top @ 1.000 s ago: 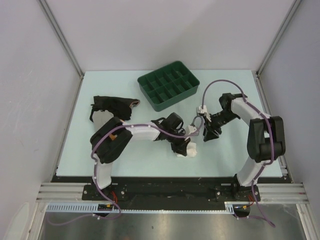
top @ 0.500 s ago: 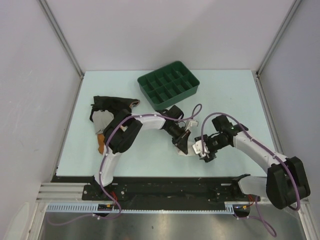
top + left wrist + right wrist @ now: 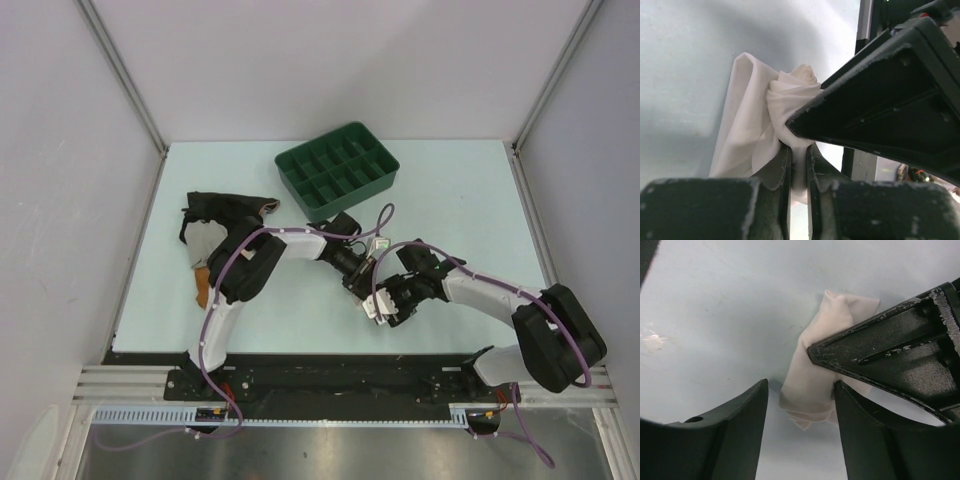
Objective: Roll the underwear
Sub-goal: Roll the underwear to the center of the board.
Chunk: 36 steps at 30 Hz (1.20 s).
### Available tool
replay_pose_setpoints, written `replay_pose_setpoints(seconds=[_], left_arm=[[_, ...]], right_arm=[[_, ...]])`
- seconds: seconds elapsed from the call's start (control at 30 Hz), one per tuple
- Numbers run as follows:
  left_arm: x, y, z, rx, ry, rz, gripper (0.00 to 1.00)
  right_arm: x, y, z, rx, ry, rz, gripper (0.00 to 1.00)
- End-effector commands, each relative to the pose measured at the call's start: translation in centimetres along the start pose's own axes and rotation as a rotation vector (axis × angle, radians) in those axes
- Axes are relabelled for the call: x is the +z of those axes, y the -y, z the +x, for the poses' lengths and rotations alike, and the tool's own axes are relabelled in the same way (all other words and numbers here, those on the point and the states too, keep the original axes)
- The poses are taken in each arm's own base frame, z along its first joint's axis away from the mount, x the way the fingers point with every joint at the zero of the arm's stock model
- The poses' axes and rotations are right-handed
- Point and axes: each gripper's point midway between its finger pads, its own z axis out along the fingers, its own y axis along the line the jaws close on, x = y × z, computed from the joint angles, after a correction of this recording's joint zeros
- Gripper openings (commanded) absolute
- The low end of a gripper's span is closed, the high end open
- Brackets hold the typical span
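Near edge: both arm bases are bolted along the near rim of the surface (image 3: 470, 200). The right arm now lies low and stretched leftward. A second ago it stood folded up at the right side.
Right gripper (image 3: 800, 385): released, with its jaws apart on either side of the cloth's lower end. A second ago it hung apart from the cloth, farther back and to the right.
Left gripper (image 3: 799, 150): clenched on the underwear, a fold pinched between its fingertips. It is at nearly the same spot as a second ago.
Underwear (image 3: 785, 100): a white, twisted bundle on the surface, near the middle and toward the near edge, between the two grippers. One flap spreads flat on the left in the left wrist view.
Gripper spacing: the two grippers stand tip to tip, just beside each other over the bundle.
Left arm: its elbow has swung back and away from the near edge since a second ago, which uncovers the orange-brown garment (image 3: 203, 288).
Left side: the black garment (image 3: 225, 212) lies beyond the orange-brown one, near the left rim and well apart from the underwear.
Far middle: the green compartment tray (image 3: 337, 170) sits unmoved, tilted to the rim, with a strip of surface between it and the grippers.
Room to move: pale surface shows wide on the right, from beyond the right arm to the far rim, and in a narrower band at near left.
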Motion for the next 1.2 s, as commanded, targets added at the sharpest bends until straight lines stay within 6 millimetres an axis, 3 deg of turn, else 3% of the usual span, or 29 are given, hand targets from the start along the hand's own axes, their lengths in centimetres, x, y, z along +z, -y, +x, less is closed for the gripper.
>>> replay_pose_setpoints(seconds=[0.0,0.07,0.13,0.17,0.2,0.23,0.27,0.3,0.33,0.37,0.43,0.47,0.5,0.53,0.57,0.73,0.87,1.0,1.03,1.17], left_arm=[[1.1,-5.3,2.5,-0.051,0.011,-0.162,0.15],[-0.1,-4.7,1.9,-0.073,0.078,-0.189,0.19],[-1.3,-4.2,-0.5,0.0,0.193,-0.218,0.29],[-2.2,-4.6,0.0,-0.035,0.232,-0.265,0.37],[-3.9,-2.8,-2.7,0.062,0.327,-0.274,0.39],[-4.9,-2.0,-3.4,0.094,0.376,-0.29,0.42],[-5.7,-2.3,-2.8,0.081,0.408,-0.332,0.47],[-6.6,-1.6,-3.8,0.138,0.462,-0.35,0.5],[-8.2,0.5,-5.1,0.203,0.526,-0.368,0.53],[-8.5,0.4,-4.1,0.218,0.534,-0.39,0.56],[-10.3,2.1,-5.0,0.298,0.611,-0.423,0.56],[-10.2,2.0,-3.8,0.307,0.61,-0.435,0.57],[-10.7,2.5,-4.0,0.347,0.643,-0.438,0.57],[-10.8,2.6,-3.5,0.364,0.652,-0.44,0.57],[-10.8,2.8,-2.3,0.384,0.652,-0.443,0.58],[-10.1,5.6,0.3,0.588,0.671,-0.417,0.59],[-7.6,7.1,2.7,0.779,0.581,-0.457,0.62],[-5.9,7.6,3.0,0.851,0.51,-0.479,0.63],[-5.4,8.3,2.0,0.9,0.499,-0.492,0.63],[-3.1,7.4,1.6,0.948,0.351,-0.55,0.63]], right_arm=[[1.0,-0.6,1.7,0.034,-0.076,-0.017,0.52],[1.4,-0.9,2.2,0.052,-0.095,-0.028,0.39],[1.5,-1.0,2.5,0.061,-0.107,-0.039,0.26],[1.5,-1.2,2.6,0.071,-0.103,-0.046,0.22],[1.5,-0.9,2.5,0.081,-0.096,-0.047,0.19],[1.4,-1.3,2.4,0.099,-0.087,-0.063,0.16],[1.4,-1.3,1.9,0.11,-0.058,-0.07,0.15],[1.2,-1.2,1.9,0.129,-0.045,-0.074,0.14],[0.9,-0.9,1.5,0.142,-0.032,-0.081,0.13],[0.8,-0.9,1.3,0.157,-0.019,-0.09,0.12],[0.4,-0.6,0.5,0.196,0.028,-0.121,0.12],[0.4,-0.7,0.0,0.215,0.047,-0.14,0.11],[0.3,-0.4,-0.3,0.226,0.06,-0.152,0.1],[0.2,-1.3,-0.4,0.268,0.067,-0.201,0.1],[-0.1,-0.3,-1.1,0.271,0.101,-0.198,0.09],[-0.7,-1.0,-2.0,0.406,0.154,-0.313,0.09],[-0.7,-1.4,-1.9,0.527,0.189,-0.373,0.08],[-0.5,-1.7,-1.3,0.622,0.178,-0.417,0.08],[-0.4,-1.7,-1.1,0.634,0.168,-0.422,0.09],[0.0,-1.7,-0.3,0.69,0.143,-0.44,0.09]])
